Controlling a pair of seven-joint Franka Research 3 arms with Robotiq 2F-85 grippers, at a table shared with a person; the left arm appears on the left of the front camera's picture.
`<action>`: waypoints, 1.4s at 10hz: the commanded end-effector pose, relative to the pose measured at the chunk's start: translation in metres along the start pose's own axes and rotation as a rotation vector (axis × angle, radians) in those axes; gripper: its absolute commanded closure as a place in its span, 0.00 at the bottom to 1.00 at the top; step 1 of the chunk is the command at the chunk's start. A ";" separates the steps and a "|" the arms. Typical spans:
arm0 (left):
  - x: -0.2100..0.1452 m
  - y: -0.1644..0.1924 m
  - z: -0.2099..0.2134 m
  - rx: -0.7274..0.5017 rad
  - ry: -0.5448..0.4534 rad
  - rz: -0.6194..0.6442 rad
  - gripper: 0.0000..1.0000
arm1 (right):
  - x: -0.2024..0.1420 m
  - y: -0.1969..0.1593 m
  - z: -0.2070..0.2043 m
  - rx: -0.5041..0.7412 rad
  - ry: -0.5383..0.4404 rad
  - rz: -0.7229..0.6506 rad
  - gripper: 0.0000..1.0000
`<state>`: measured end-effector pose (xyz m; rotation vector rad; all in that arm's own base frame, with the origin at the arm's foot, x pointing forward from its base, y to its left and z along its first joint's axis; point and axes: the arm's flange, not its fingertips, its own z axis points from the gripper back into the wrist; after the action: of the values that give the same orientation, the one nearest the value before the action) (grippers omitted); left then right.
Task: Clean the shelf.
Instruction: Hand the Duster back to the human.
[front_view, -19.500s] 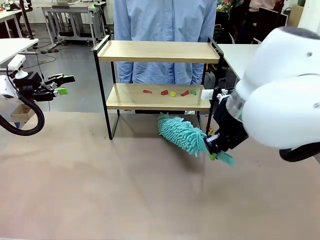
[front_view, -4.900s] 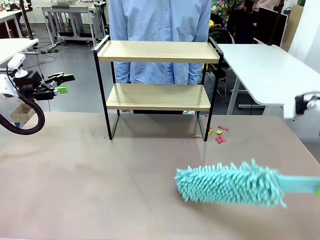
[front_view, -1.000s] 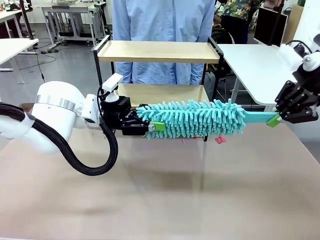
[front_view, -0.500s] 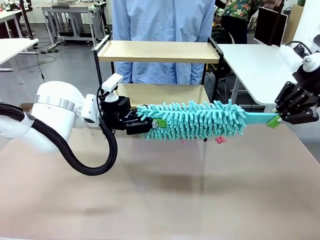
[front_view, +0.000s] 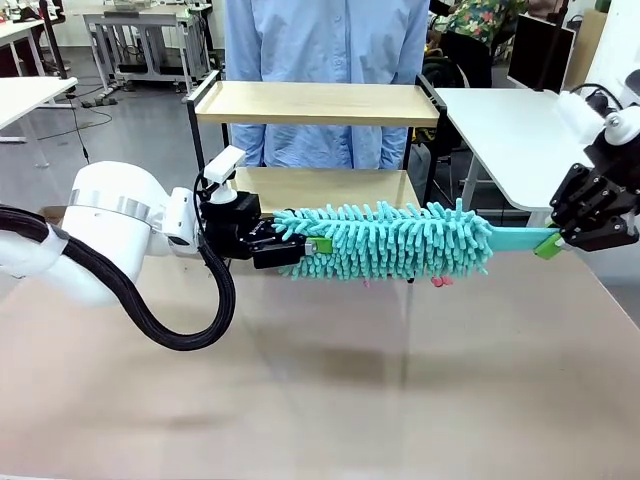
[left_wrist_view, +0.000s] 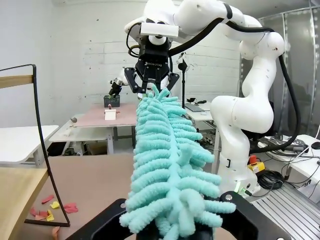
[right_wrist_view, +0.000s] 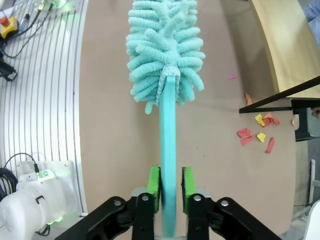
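At the far edge of the brown table stands the shelf (front_view: 317, 103), one small rack of two light wooden boards in a thin black frame, both boards bare, with a person in a blue shirt (front_view: 328, 40) just behind it. One teal duster (front_view: 385, 241) hangs level in front of the lower board, stretched between two arms. On my left, the left gripper (front_view: 300, 250) has its fingers pinched into the fluffy tip. On my right, the right gripper (right_wrist_view: 170, 186) has the flat teal handle between its two green pads (right_wrist_view: 154, 183), with slim gaps showing on both sides of it. By the rack's right foot I see several scraps (right_wrist_view: 256, 134) on the table, red and yellow.
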<state>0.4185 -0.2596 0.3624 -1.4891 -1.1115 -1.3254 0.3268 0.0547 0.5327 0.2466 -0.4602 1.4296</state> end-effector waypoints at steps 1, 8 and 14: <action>0.000 -0.001 -0.001 -0.013 -0.006 0.001 1.00 | -0.004 0.009 0.020 -0.038 -0.115 -0.021 0.00; 0.000 -0.001 -0.001 -0.013 -0.006 0.001 1.00 | -0.105 0.063 0.102 -0.303 -0.640 -0.370 0.00; 0.031 -0.006 0.026 0.080 -0.047 -0.003 0.82 | -0.113 0.052 0.131 -0.289 -0.620 -0.370 0.00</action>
<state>0.4246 -0.2477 0.3679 -1.4742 -1.1332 -1.2995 0.2475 -0.0943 0.5925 0.5215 -1.0586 0.8825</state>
